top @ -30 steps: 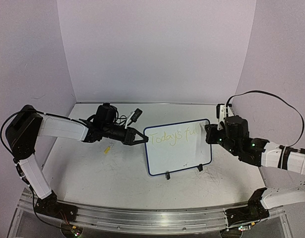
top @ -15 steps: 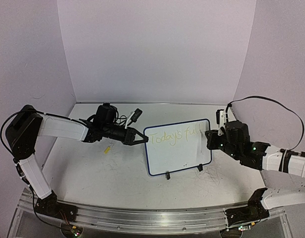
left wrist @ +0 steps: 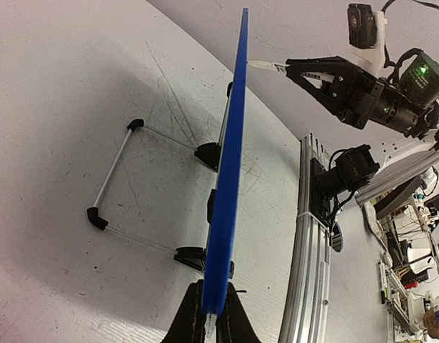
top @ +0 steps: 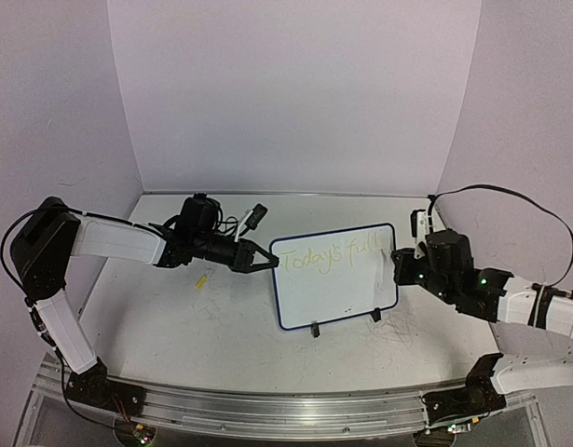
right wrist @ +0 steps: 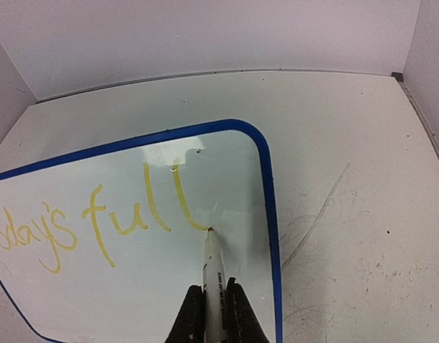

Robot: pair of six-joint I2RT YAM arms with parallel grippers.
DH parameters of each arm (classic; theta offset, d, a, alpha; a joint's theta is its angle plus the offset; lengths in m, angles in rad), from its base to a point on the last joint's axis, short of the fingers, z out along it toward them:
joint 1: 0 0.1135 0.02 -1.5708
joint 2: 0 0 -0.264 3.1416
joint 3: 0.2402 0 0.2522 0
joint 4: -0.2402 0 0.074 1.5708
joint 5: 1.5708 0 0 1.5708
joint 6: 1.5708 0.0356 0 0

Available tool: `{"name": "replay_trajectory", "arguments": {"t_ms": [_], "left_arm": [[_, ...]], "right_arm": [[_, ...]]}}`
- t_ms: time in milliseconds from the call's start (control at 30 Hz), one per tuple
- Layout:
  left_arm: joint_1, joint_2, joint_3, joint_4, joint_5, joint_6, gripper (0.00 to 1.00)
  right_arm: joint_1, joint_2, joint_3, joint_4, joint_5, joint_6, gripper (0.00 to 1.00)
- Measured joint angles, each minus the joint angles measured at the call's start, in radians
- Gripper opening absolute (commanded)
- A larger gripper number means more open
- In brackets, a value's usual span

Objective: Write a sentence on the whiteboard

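The left gripper (top: 267, 263) was clamped shut on the left edge of the whiteboard (top: 337, 279). In the left wrist view its two dark fingers (left wrist: 185, 320) pinched the blue frame (left wrist: 226, 179), which ran straight away from the jaws. The board stood upright on its black feet (top: 315, 329), leaning back a little. A thin wire stand (left wrist: 115, 168) with black ends lay on the table (top: 174, 326), off to one side of the fingers behind the board.

The right gripper (top: 395, 264) was closed on a white marker (right wrist: 212, 264), held lengthwise between the fingers (right wrist: 190, 314) so that the pen pointed straight ahead of them. The marker tip touched the white surface just ahead of the jaws, near the board's right edge. It sat at the bottom end of the last yellow stroke.

The sentence (right wrist: 98, 225) so far read "Today's full" in one line of pale yellow. It ran away to the left of the marker tip, towards the left gripper. The board's rounded upper right corner lay just beyond the tip.

Grey scribble marks (right wrist: 319, 214) crossed the tabletop to the right of the right gripper's fingers. A small yellow object (top: 202, 279) lay on the table close under the left arm, too small to identify.
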Motion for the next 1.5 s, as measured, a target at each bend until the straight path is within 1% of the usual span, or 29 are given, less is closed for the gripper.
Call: {"name": "replay_trajectory", "arguments": {"t_ms": [100, 167, 233, 333, 433, 533, 633, 733, 867, 1000, 1200, 1500], "left_arm": [[0.0, 0.0, 0.0, 0.0, 0.0, 0.001, 0.0], [0.0, 0.0, 0.0, 0.0, 0.0, 0.002, 0.0], [0.0, 0.0, 0.0, 0.0, 0.0, 0.002, 0.0], [0.0, 0.0, 0.0, 0.0, 0.0, 0.002, 0.0], [0.0, 0.0, 0.0, 0.0, 0.0, 0.002, 0.0], [0.0, 0.0, 0.0, 0.0, -0.001, 0.002, 0.0], [0.0, 0.0, 0.0, -0.001, -0.001, 0.002, 0.0], [0.0, 0.0, 0.0, -0.001, -0.002, 0.002, 0.0], [0.0, 0.0, 0.0, -0.001, -0.002, 0.002, 0.0], [0.0, 0.0, 0.001, -0.001, -0.002, 0.002, 0.0], [0.0, 0.0, 0.005, -0.009, -0.002, 0.002, 0.0], [0.0, 0.0, 0.006, -0.009, -0.002, 0.002, 0.0]], "right_arm": [[0.0, -0.089, -0.005, -0.008, -0.019, -0.031, 0.0], [-0.001, -0.174, -0.013, 0.016, -0.079, -0.063, 0.0], [-0.002, -0.221, -0.021, 0.047, -0.159, -0.085, 0.0], [0.018, -0.214, -0.051, 0.118, -0.263, -0.086, 0.0], [0.118, -0.148, -0.088, 0.15, -0.292, -0.072, 0.0], [0.24, -0.035, -0.086, 0.163, -0.269, -0.056, 0.0], [0.339, 0.096, -0.043, 0.17, -0.223, -0.041, 0.0], [0.408, 0.21, 0.022, 0.181, -0.171, -0.031, 0.0], [0.48, 0.318, 0.091, 0.196, -0.094, -0.024, 0.0], [0.511, 0.375, 0.124, 0.198, -0.045, -0.017, 0.0], [0.511, 0.452, 0.166, 0.213, 0.013, -0.008, 0.0], [0.511, 0.474, 0.172, 0.234, 0.066, 0.008, 0.0]]}}
